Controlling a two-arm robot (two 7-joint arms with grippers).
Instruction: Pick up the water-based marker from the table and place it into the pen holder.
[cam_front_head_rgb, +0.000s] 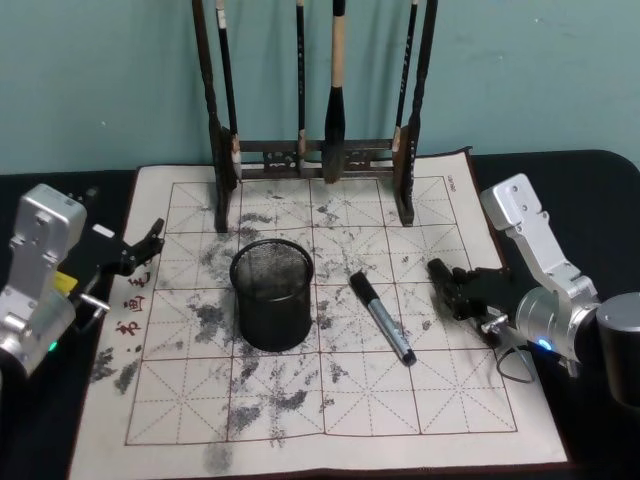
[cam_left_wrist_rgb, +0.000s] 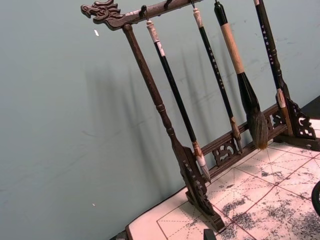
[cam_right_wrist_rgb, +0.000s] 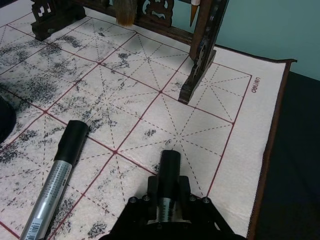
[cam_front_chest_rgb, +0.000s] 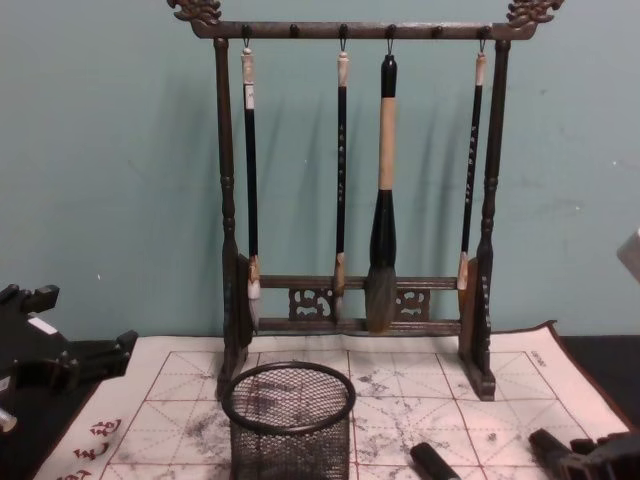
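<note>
A water-based marker (cam_front_head_rgb: 382, 318) with a black cap and silver body lies flat on the table's felt mat (cam_front_head_rgb: 330, 420), just right of the pen holder (cam_front_head_rgb: 272, 293), a black mesh cup standing upright. In the right wrist view that marker (cam_right_wrist_rgb: 55, 185) lies beside my right gripper (cam_right_wrist_rgb: 169, 199). This gripper is shut on a second marker (cam_right_wrist_rgb: 169, 172) of the same look, whose black cap sticks out ahead of the fingers. It sits low over the mat's right part (cam_front_head_rgb: 455, 285). My left gripper (cam_front_head_rgb: 145, 245) hangs open at the mat's left edge, holding nothing.
A tall dark wooden brush rack (cam_front_head_rgb: 315, 160) hung with several brushes stands at the back of the mat, close behind the cup. The dark tabletop (cam_front_head_rgb: 590, 170) borders the mat on both sides. A teal wall rises behind.
</note>
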